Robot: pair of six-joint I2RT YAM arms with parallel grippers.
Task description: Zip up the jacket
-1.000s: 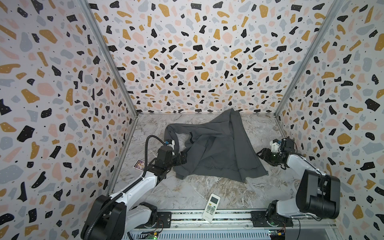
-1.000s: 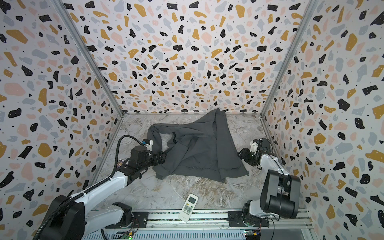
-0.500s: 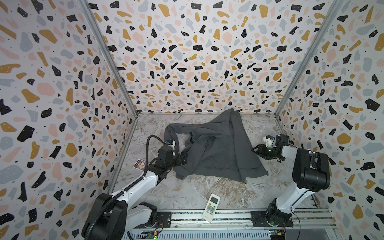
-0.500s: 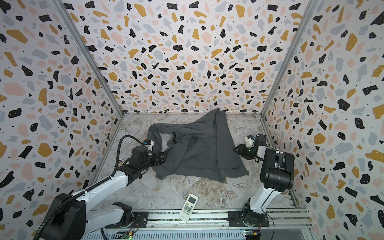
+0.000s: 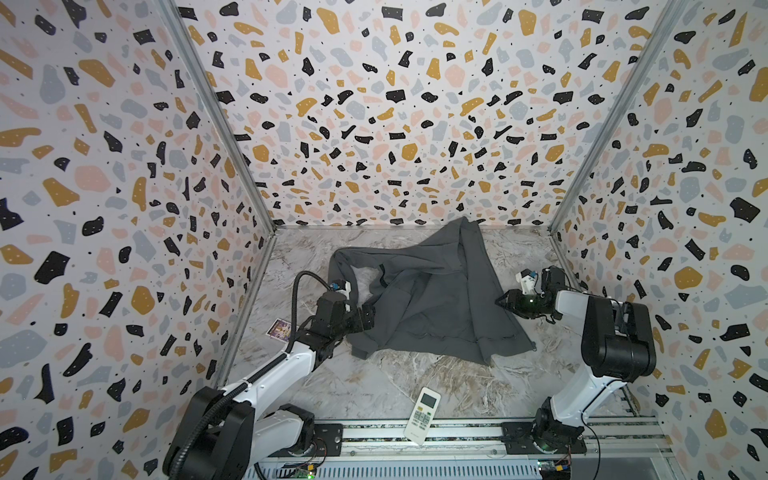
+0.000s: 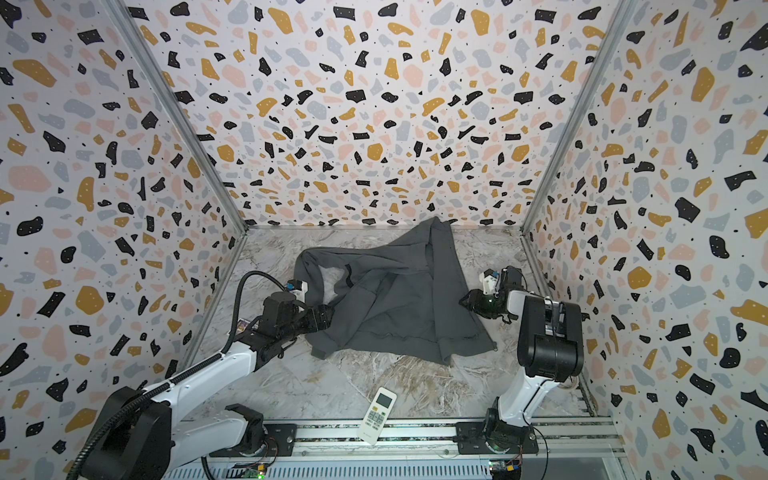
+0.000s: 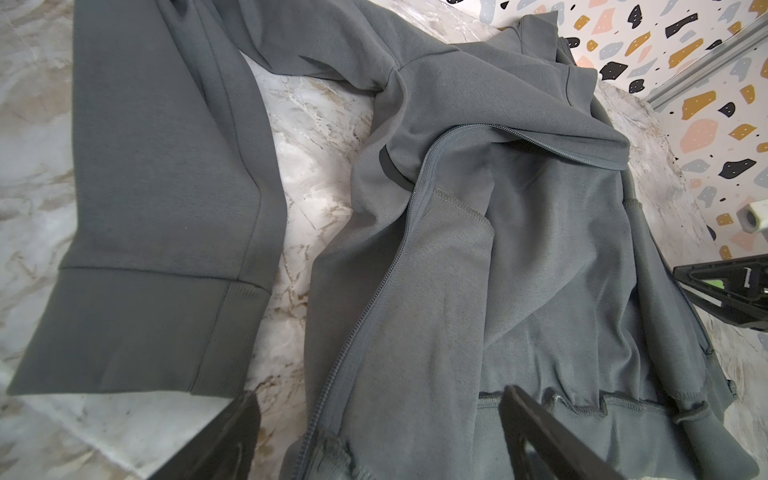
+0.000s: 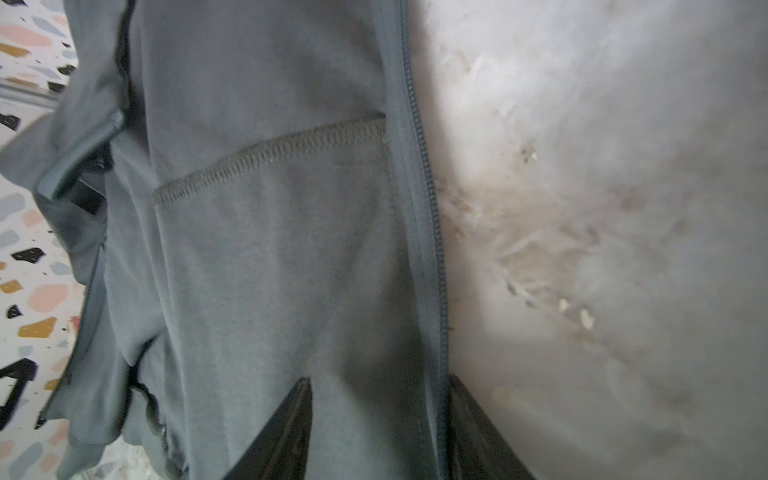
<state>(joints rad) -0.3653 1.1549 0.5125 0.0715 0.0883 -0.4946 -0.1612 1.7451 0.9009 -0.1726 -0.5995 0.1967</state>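
Right end effector (image 5: 502, 301) has swung in from the table's (image 5: 374, 386) right edge to the jacket (image 5: 436, 299), which lies unzipped from the table's centre to its rear edge. Its jaws, half apart and narrowing, straddle the zip edge (image 8: 432, 232) with nothing pinched yet. Left end effector (image 7: 378, 395) stays spread wide over the hem, holding nothing. One zip half is probably about to be secured, and zipping has not begun.

Three tall walls enclosed the scene: a back wall (image 5: 395, 124), a left wall (image 5: 104, 187) and a right wall (image 5: 685, 187), all white with terrazzo flecks of black, mustard, pink and grey. Silver metal strips (image 5: 222, 120) ran down both back corners. Below, the surface (image 5: 374, 386) was pale and marble-patterned with brownish veins, evenly lit. A metal rail (image 5: 465, 434) edged its near side.
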